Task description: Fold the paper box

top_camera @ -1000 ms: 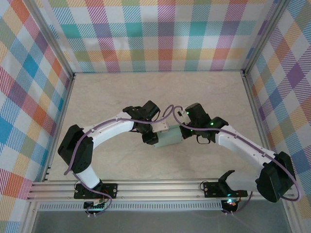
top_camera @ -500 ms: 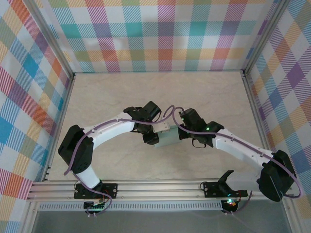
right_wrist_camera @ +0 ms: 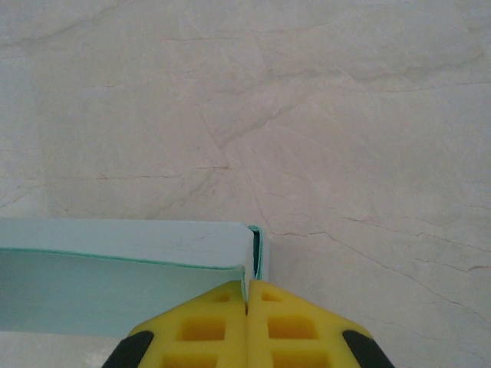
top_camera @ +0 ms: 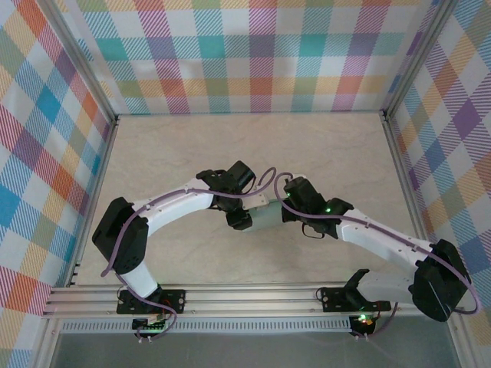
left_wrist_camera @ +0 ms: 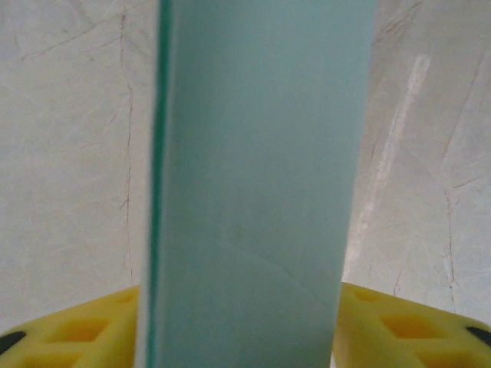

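The left gripper has a yellow finger on each side of the paper box, a smooth pale mint-green card body with a darker green edge; whether they press it I cannot tell. The right gripper is closed tight on a thin card edge at the box's end corner. From above, the small oblong box lies between both grippers over the middle of the marbled table.

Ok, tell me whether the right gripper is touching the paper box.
Touching. In the right wrist view the right gripper is shut, and the paper box has its thin end wall running straight into the seam between the yellow fingers.
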